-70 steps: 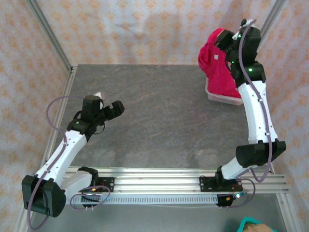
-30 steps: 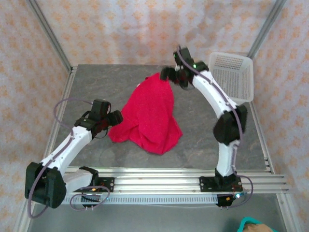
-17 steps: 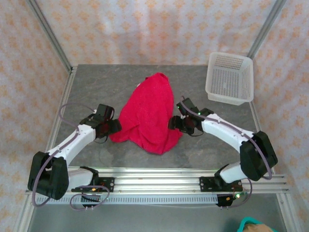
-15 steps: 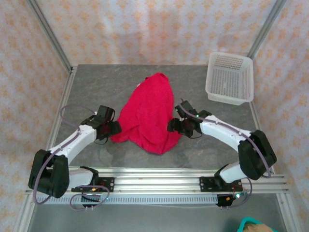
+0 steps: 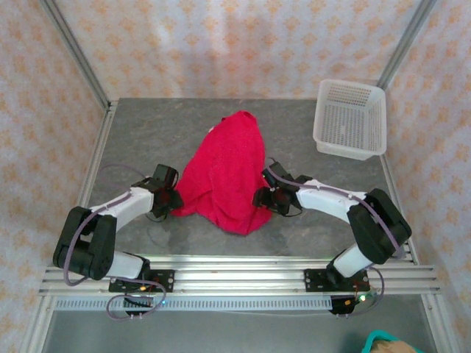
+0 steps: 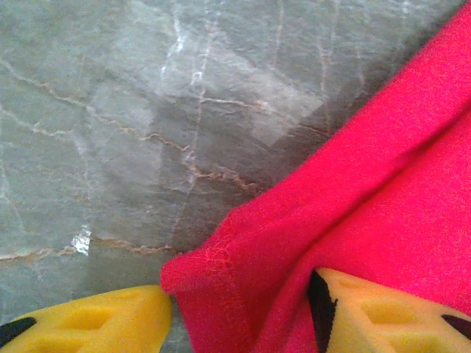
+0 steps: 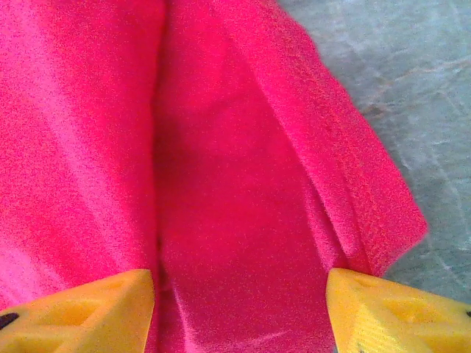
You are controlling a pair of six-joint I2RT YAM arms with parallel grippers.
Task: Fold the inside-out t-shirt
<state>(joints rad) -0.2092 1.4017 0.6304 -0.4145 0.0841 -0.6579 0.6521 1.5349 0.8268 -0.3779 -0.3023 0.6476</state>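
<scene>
The red-pink t-shirt (image 5: 224, 173) lies heaped mid-table (image 5: 147, 132), light, limp and likely to bunch. Left gripper (image 6: 239, 312) at its eight o'clock and right gripper (image 7: 239, 294) at four o'clock both straddle cloth, jaws spread and unclenched. The stitched hem (image 6: 221, 257) offers the firmest pinch.

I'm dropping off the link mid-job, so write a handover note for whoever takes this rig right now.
Left end effector: open, low at the table, fingers astride a hem corner of the t-shirt on its near-left side.
Right end effector: open, fingers either side of a fabric fold at the near-right edge.
The t-shirt lies bunched mid-table, not spread. The basket stands empty at far right.
Done: t-shirt on the table.
Left: grip both edges, spread it flat, fold.
</scene>
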